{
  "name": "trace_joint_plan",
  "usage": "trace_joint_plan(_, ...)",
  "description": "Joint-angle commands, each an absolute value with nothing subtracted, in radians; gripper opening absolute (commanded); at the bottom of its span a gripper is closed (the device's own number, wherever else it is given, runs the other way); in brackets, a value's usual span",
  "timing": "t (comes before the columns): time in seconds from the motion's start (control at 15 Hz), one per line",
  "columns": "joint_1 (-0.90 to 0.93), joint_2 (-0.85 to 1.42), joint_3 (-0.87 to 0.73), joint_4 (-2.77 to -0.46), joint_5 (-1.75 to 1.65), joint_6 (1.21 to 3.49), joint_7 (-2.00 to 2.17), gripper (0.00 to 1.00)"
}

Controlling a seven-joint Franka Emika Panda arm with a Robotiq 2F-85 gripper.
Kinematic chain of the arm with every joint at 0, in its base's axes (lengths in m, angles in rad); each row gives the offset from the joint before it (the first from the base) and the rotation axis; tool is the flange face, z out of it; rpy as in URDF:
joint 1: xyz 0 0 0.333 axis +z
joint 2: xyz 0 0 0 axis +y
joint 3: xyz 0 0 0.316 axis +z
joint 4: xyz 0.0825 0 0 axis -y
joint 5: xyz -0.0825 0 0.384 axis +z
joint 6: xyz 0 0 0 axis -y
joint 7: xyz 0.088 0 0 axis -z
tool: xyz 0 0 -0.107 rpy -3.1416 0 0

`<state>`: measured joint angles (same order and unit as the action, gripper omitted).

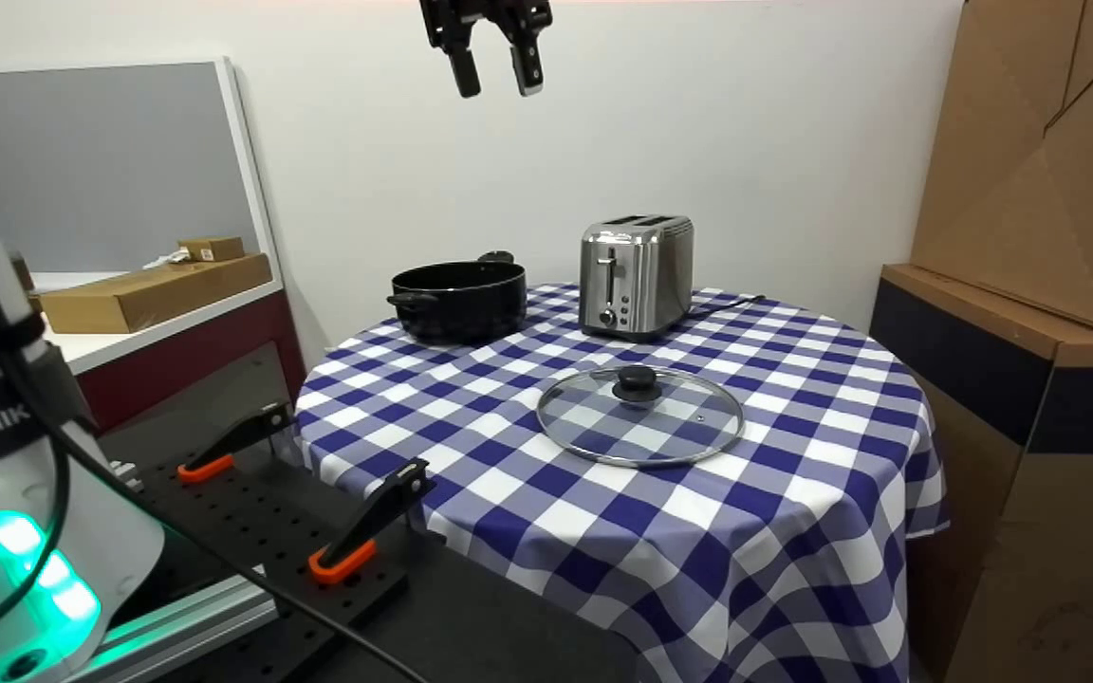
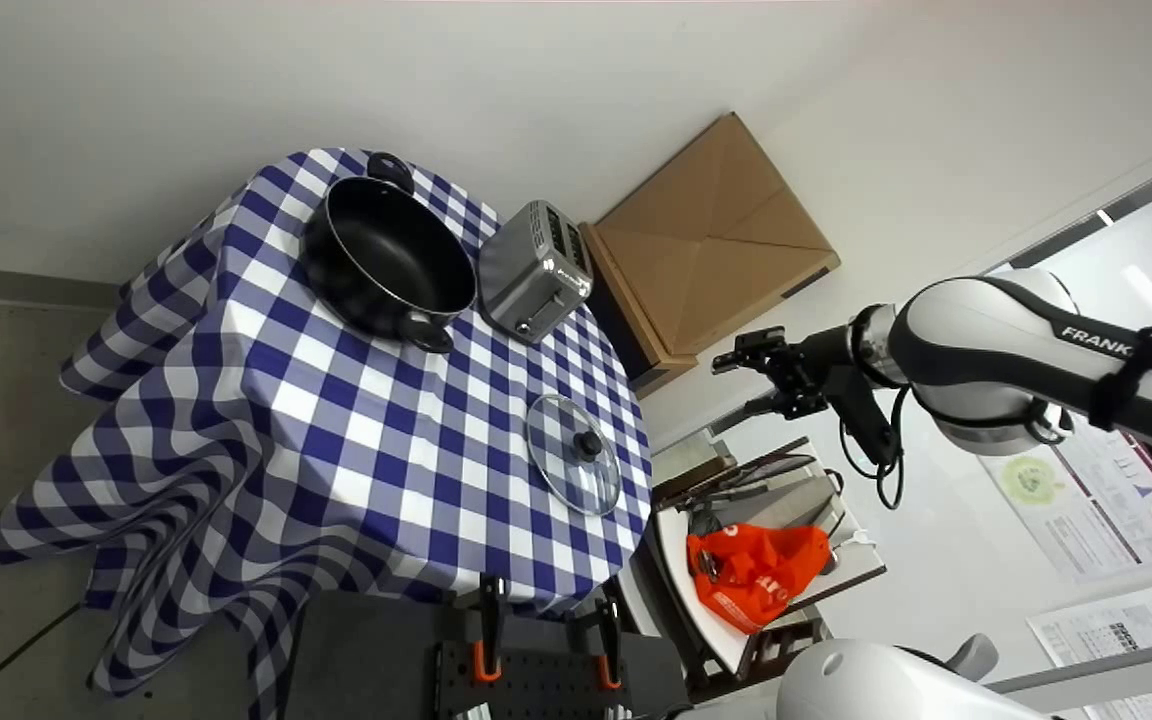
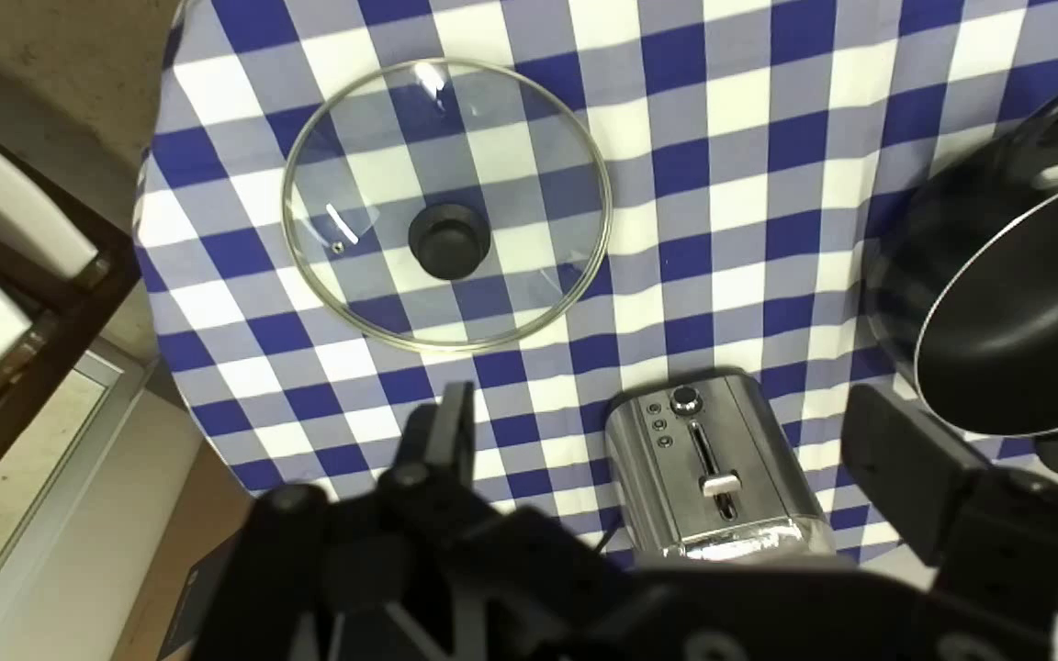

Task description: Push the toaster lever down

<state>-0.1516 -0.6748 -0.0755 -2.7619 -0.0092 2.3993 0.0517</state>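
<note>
The silver toaster (image 1: 670,275) stands upright on the checkered table and shows in both exterior views (image 2: 518,265). Its lever (image 1: 606,262) sits in the upper part of its vertical slot. In the wrist view the toaster (image 3: 749,441) lies between the gripper's fingers in the picture, with its lever (image 3: 720,484), knob and buttons in sight. Its top is partly hidden by the gripper body. My gripper (image 1: 499,81) is open and empty, high above the table and apart from the toaster. It also shows in an exterior view (image 2: 726,393) and the wrist view (image 3: 662,404).
A black pot (image 1: 466,313) stands beside the toaster. A glass lid (image 1: 637,381) with a black knob lies on the checkered cloth (image 1: 499,484) in front of it. Cardboard boxes (image 1: 1030,180) stand past the table edge. Clamps (image 1: 371,522) sit on the dark bench.
</note>
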Motion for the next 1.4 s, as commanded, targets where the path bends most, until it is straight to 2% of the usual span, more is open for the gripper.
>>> trace_joint_plan(0.0, -0.142, -0.507, -0.085, -2.669, -0.009, 2.522, 0.039, 0.74)
trace_joint_plan(0.67, -0.097, -0.013, -0.068, -2.268, -0.019, 2.643, 0.034, 0.01)
trace_joint_plan(1.07, -0.062, 0.262, -0.070, -2.112, -0.108, 2.796, 0.060, 0.00)
trace_joint_plan(1.33, -0.027, 0.355, -0.065, -2.056, -0.086, 2.850, 0.069, 0.00)
